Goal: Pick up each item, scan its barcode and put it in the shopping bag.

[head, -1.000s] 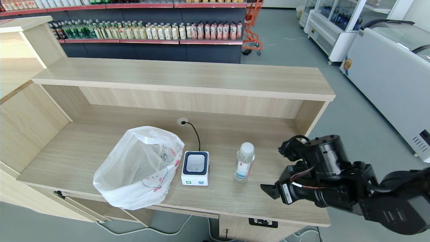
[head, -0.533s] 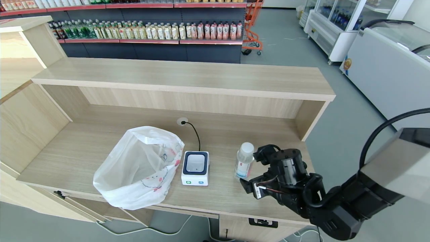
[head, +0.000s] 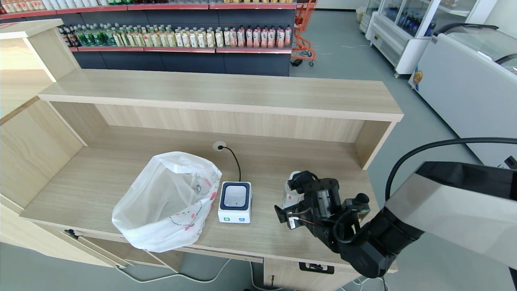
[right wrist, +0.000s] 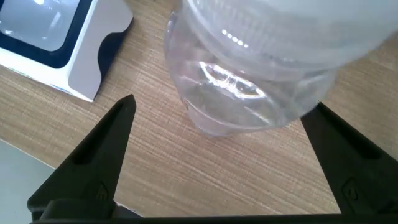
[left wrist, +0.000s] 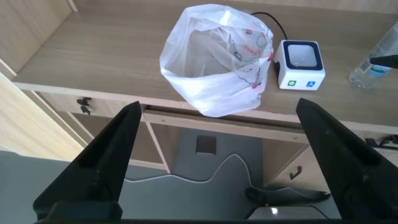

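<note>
Shopping bag (head: 169,202) on counter (head: 262,238), left part, mouth up. Scanner (head: 235,201) just right of bag. Cable (head: 236,161) runs from scanner's back to hole (head: 219,146) in counter behind it. Bottle (head: 289,197) upright, right of scanner, apart from it. Right gripper (right wrist: 222,107) at bottle, one finger either side. Left gripper (left wrist: 217,109) off counter's front edge, before bag. Raised ledge (head: 226,91) behind; drink shelves (head: 181,38) beyond; freezers (head: 464,81) far right.

Light wood table (head: 101,178). Scanner (head: 235,201) sits near the front edge. Shopping bag (head: 167,202) stands just left of scanner, mouth open upward. Clear bottle (head: 290,197) stands upright right of scanner, apart from it. Black cable (head: 236,161) runs back from scanner.
</note>
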Motion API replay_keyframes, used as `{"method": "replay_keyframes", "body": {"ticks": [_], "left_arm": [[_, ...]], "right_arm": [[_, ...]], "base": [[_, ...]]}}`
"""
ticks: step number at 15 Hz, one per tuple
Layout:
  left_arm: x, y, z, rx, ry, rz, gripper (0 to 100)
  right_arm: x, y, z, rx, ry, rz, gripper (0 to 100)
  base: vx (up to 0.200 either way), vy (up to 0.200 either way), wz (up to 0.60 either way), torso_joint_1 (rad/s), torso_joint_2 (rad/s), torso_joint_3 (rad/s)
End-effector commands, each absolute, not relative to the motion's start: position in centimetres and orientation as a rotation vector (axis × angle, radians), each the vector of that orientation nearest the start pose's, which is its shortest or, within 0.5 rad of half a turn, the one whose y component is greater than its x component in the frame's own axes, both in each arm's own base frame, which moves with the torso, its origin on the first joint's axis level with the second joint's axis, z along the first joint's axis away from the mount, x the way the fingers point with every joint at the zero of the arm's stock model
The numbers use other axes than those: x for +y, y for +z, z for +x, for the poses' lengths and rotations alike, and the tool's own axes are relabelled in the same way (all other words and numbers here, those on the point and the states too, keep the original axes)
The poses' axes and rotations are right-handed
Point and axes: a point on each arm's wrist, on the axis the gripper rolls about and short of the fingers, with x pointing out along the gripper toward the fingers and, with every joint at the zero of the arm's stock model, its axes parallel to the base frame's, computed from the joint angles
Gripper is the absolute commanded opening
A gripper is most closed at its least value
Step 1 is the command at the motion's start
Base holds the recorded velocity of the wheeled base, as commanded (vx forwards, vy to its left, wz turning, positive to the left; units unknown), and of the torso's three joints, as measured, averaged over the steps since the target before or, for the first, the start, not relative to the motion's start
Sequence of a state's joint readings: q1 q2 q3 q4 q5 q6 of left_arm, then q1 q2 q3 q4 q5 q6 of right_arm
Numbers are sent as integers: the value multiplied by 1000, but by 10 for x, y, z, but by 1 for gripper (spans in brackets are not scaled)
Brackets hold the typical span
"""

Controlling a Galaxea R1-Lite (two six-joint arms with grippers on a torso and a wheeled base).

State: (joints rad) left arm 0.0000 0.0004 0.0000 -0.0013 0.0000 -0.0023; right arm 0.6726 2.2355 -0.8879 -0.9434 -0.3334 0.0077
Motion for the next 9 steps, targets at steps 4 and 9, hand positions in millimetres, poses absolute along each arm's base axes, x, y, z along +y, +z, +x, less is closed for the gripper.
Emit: {"method": "replay_keyframes", "body": {"ticks": [4, 9], "left_arm": [[0, 76, -23, -2, 0, -3, 100], [0, 76, -23, -2, 0, -3, 100]], "right_arm": [[250, 37, 323, 332, 345, -176, 100], [269, 39, 335, 288, 364, -155, 100]], "base": [[0, 0, 0, 0, 0, 0], [0, 0, 0, 0, 0, 0]]}}
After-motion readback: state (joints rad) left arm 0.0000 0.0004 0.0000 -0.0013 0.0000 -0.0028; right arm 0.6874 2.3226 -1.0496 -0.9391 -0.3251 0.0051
